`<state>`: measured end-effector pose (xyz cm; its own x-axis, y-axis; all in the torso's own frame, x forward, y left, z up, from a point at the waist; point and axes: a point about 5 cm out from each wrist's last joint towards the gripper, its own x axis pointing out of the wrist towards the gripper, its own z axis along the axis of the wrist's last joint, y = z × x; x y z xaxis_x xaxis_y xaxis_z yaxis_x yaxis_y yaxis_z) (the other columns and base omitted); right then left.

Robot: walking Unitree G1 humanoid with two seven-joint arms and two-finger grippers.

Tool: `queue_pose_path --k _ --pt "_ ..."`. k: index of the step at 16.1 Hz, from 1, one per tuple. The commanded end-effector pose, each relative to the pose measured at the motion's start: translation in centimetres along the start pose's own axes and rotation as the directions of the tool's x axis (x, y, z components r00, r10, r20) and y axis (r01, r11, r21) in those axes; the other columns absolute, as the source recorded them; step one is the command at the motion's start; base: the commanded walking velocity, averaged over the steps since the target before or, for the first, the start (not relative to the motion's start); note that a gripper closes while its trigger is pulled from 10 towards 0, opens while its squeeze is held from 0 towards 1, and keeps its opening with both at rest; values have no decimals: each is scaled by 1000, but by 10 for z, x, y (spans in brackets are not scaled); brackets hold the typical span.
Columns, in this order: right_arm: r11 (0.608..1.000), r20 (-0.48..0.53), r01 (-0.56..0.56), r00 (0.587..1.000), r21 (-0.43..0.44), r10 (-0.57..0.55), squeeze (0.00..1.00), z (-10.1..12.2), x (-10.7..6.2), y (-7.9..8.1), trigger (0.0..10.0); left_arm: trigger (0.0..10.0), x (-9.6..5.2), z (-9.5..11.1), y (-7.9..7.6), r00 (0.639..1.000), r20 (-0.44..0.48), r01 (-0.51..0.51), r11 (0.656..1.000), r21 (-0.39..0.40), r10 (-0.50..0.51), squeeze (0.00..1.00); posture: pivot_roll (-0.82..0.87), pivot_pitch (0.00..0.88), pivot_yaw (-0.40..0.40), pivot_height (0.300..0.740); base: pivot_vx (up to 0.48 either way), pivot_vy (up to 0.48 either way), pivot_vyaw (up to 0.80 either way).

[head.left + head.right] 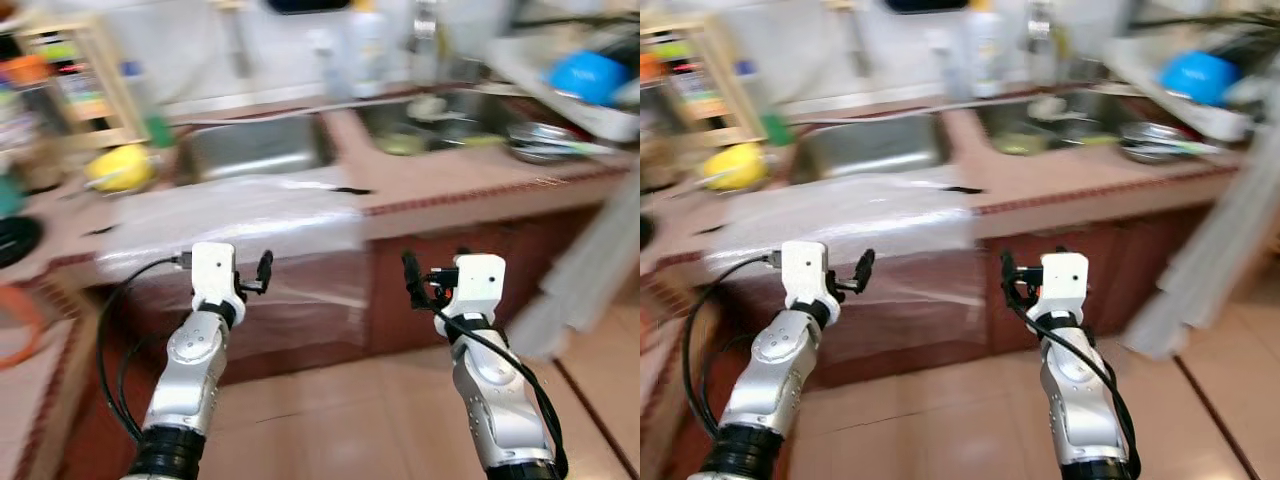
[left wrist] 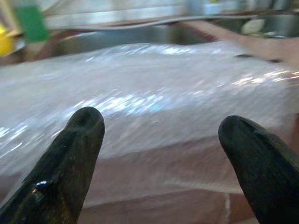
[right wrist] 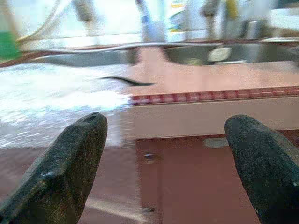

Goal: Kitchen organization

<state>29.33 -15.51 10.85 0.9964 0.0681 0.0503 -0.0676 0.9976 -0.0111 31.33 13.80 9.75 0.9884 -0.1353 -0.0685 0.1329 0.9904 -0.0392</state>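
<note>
A reddish tiled counter (image 1: 470, 185) runs across the scene, blurred. A sheet of clear plastic wrap (image 1: 230, 215) lies over its left part and hangs down the front edge. Beyond the wrap sits a steel sink (image 1: 255, 145); a second basin (image 1: 440, 115) holding dishes is to the right, with a blue bowl (image 1: 588, 75) on the far right. A yellow object (image 1: 120, 168) rests left of the sink, near a wooden rack (image 1: 75, 80).

The left gripper (image 2: 161, 135) is raised near the counter front, facing the wrap, fingers apart and empty. The right gripper (image 3: 166, 140) is raised before the counter's bare edge, fingers spread, holding nothing.
</note>
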Motion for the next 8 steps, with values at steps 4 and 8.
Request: queue_pose_path --k 4,8 --pt "999 -10 -43 999 3 43 0 0 0 5 10000 10000 0 6 1 999 42 -24 1000 13 23 0 73 0 56 740 0 0 695" --pt "992 -29 -114 993 -48 113 0 5 7 4 10000 10000 -4 1 -8 998 53 -29 999 -36 31 0 92 0 -54 740 0 0 0"
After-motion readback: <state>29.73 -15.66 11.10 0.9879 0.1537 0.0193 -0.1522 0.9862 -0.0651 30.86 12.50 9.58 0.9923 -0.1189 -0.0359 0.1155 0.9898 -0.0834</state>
